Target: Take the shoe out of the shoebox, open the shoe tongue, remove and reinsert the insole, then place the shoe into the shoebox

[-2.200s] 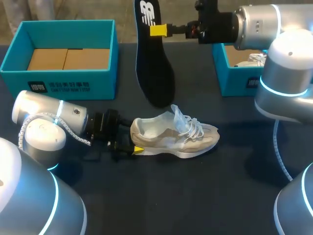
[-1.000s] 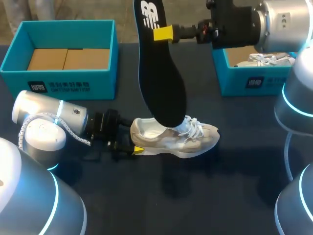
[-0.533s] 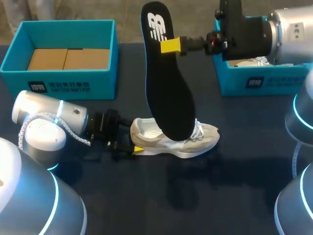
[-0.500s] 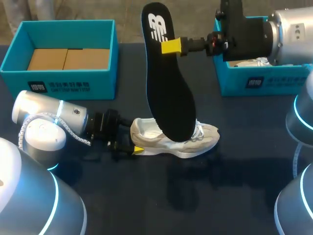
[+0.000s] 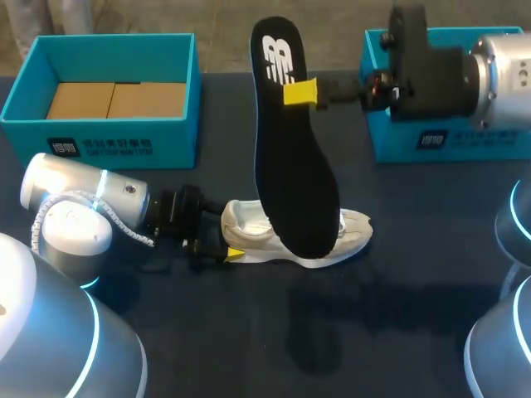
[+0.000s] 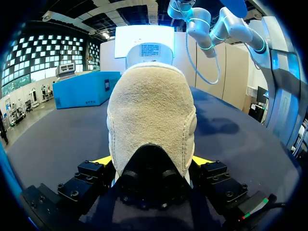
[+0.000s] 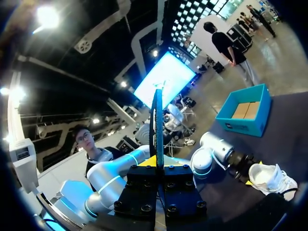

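Left gripper [image 5: 217, 247] is clamped on the heel of the shoe [image 5: 246, 225], which sits on the counter [image 5: 398, 290] in front of the left box [image 5: 108, 143], white print on its wall. Black insole [image 5: 294, 166] hangs upright, white logo up top, toe end over the laces. Right gripper [image 5: 300, 91] pinches its edge beside the right box [image 5: 390, 145].

The insole [image 5: 294, 157] hid the tongue and laces of the shoe [image 5: 246, 225]; the right arm [image 5: 498, 75] covered the inside of the right shoebox [image 5: 431, 141].
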